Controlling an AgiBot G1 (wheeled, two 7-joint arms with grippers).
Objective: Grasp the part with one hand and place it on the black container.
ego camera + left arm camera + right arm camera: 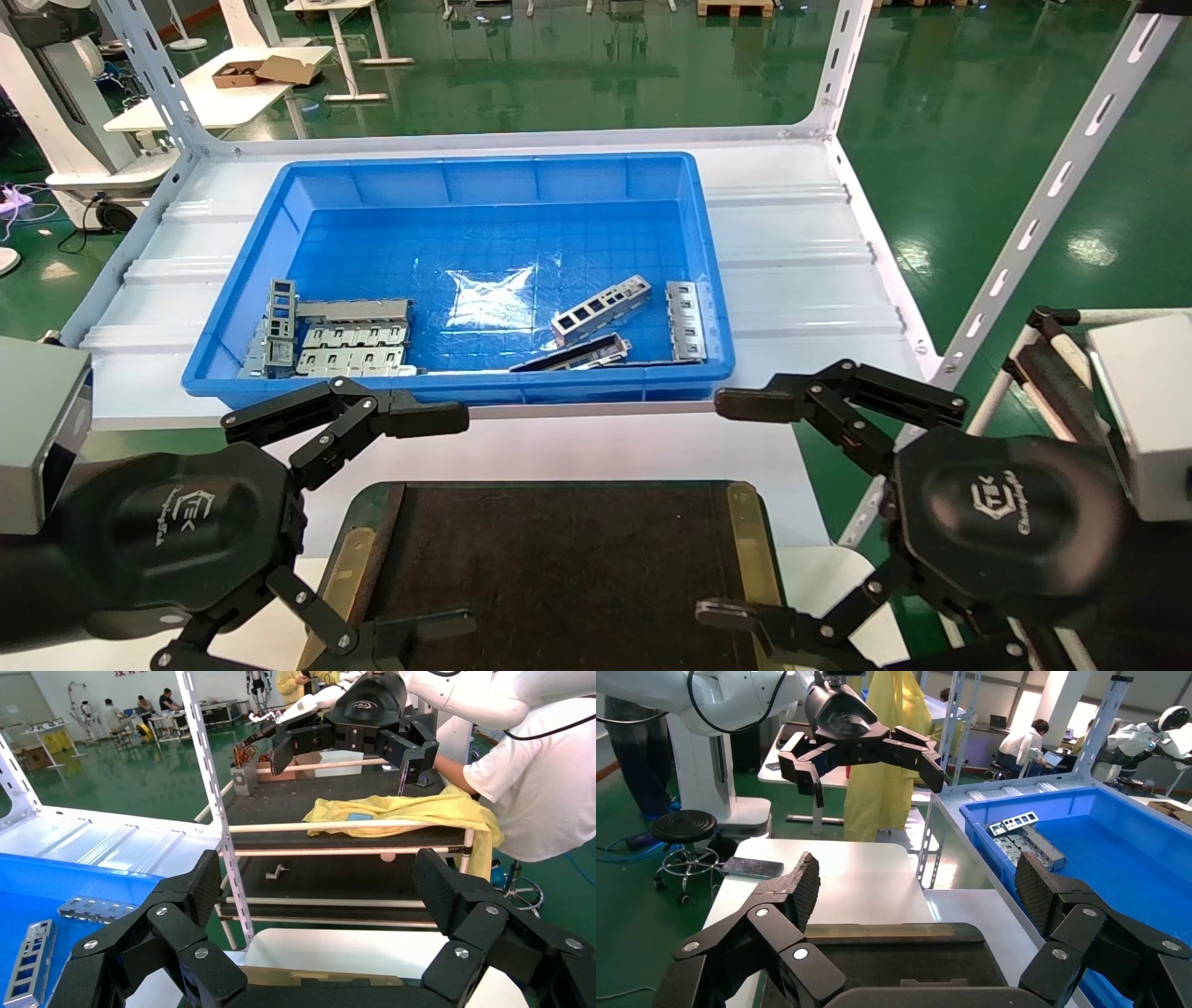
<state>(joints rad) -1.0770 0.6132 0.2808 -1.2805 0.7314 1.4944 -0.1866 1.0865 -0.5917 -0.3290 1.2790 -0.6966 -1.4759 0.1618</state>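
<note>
The part (601, 308), a silver-grey shell with a row of square cutouts, lies tilted in the blue bin (484, 170), right of centre. Similar shells lie at the bin's right wall (685, 320) and in a cluster at its left front (326, 337). The black container (559, 559), with brass strips along its sides, sits on the near table below the bin. My left gripper (442, 522) is open and empty over the container's left edge. My right gripper (736, 508) is open and empty over its right edge. Both wrist views show their jaws (320, 888) (916, 888) wide apart with nothing between.
A darker slim bar (573, 355) lies at the bin's front wall. White perforated rack posts (1024, 233) rise at the shelf corners. A cart with a yellow cloth (400, 811) stands to the right, with a person beside it. A stool (684, 827) stands to the left.
</note>
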